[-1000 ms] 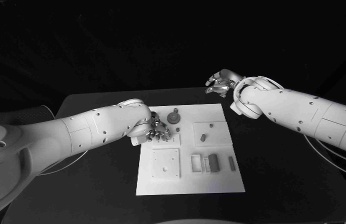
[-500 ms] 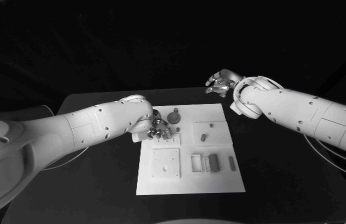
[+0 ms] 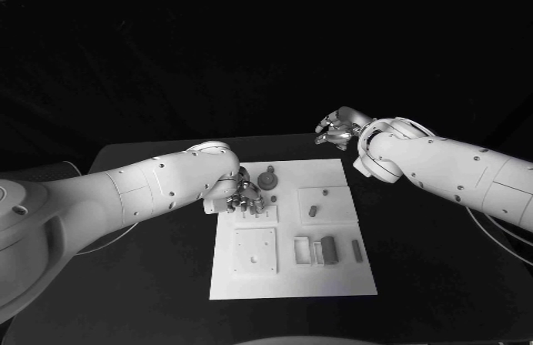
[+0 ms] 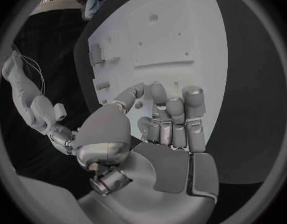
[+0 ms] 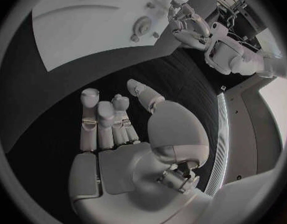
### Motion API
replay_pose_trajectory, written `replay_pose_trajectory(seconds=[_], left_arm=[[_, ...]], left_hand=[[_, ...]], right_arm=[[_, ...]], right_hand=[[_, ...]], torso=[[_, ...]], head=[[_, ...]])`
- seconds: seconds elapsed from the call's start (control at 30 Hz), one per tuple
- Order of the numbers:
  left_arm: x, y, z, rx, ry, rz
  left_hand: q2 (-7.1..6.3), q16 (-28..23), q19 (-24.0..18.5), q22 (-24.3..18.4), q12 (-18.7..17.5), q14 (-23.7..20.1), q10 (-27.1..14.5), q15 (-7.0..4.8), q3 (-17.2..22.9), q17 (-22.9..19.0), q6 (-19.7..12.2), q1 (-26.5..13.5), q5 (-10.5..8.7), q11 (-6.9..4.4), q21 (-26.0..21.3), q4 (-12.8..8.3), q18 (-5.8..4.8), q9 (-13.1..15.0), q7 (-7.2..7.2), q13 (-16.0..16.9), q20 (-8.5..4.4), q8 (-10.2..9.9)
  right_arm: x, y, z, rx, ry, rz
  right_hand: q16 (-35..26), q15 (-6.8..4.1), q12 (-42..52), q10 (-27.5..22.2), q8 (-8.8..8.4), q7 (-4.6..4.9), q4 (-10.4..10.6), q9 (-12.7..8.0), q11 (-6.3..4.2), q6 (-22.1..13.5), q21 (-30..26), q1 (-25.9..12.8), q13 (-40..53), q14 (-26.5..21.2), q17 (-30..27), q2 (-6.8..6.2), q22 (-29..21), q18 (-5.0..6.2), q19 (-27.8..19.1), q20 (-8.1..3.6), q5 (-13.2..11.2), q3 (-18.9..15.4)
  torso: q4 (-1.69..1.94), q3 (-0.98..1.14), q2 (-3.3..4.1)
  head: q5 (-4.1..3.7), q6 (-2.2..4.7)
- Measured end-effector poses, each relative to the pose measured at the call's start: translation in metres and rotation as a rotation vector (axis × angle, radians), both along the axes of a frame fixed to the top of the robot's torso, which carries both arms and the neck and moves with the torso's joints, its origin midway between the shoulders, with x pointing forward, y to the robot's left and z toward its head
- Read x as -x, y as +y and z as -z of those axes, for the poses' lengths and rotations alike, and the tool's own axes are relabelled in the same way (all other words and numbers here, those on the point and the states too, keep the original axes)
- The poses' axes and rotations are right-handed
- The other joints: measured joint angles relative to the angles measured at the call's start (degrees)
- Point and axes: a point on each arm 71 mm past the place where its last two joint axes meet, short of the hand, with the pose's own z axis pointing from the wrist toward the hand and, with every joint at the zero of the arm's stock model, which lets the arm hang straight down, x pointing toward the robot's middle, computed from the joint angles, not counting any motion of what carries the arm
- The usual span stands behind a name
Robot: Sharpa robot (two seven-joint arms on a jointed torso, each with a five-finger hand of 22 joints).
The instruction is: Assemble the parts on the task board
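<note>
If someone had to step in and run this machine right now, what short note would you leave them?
Left hand: low over the far left part of the task board, fingers curled; whether it holds a part cannot be told.
Right hand: raised beyond the board's far right corner, holding nothing.
Parts: round part at the far edge, small part on the right plate, bars beside the near trays.
Assembly looks unfinished.

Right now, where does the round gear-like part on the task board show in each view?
Head view: round gear-like part at the task board's far edge, just right of the left robot hand.
Left wrist view: cannot tell.
Right wrist view, beside the left robot hand.
Shared landmark: the left robot hand.
</note>
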Motion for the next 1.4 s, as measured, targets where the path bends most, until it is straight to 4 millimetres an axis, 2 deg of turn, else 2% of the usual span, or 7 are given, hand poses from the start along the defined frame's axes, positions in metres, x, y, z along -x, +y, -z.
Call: replay_pose_trajectory(seconds=[0.8, 0.93, 1.4], left_arm=[[-0.0011, -0.0028, -0.0013, -0.079, 0.081, 0.082], [-0.0012, -0.0024, -0.0012, -0.083, 0.084, 0.082], [-0.0034, -0.0033, -0.0020, -0.082, 0.065, 0.063]], left_hand=[[-0.25, -0.01, 0.27, 0.02, 0.00, 0.16, 0.20, 0.01, -0.09, 0.17, 0.35, 0.25, 0.28, -0.17, 0.00, -0.09, 0.00, 0.00, -0.01, 0.04, 0.11, -0.67], [0.17, -0.41, 0.03, 0.04, 0.00, 0.14, -0.21, -0.01, -0.05, 0.17, 0.03, -0.17, -1.98, 0.24, 0.00, -0.05, 0.00, 0.25, 0.32, 0.04, -0.12, -1.32], [0.56, -0.55, 0.02, 0.03, -0.22, 0.11, -0.42, -0.04, 0.17, 0.21, -0.16, -0.56, -2.68, 0.46, -0.48, 0.17, 0.00, 0.46, 0.52, 0.03, -0.11, -1.67]], right_arm=[[0.0000, 0.0016, 0.0005, 0.001, 0.002, -0.003], [0.0000, 0.0019, 0.0005, 0.000, 0.003, -0.004], [0.0004, 0.0023, 0.0006, 0.000, 0.003, -0.005]], right_hand=[[0.00, 0.00, 0.00, 0.00, 0.00, 0.16, 0.00, -0.05, 0.00, -0.16, 0.00, 0.00, -0.05, 0.00, 0.00, 0.00, 0.00, 0.00, 0.00, 0.00, 0.00, 0.00], [0.00, 0.00, 0.00, 0.00, 0.00, 0.13, 0.00, -0.05, 0.00, -0.13, 0.00, 0.00, -0.05, 0.00, 0.00, 0.00, 0.00, 0.00, 0.00, 0.00, 0.00, 0.00], [0.00, 0.00, 0.00, 0.00, 0.00, 0.11, 0.00, -0.04, 0.00, -0.11, 0.00, 0.00, -0.11, 0.00, 0.01, 0.00, 0.00, 0.00, 0.00, 0.00, 0.00, 0.00]], torso=[[0.02, -0.01, -0.01], [0.03, -0.05, -0.01], [-0.01, -0.01, -0.01]], head=[[-0.43, -0.32], [-0.43, -0.35], [-0.69, -0.49]])
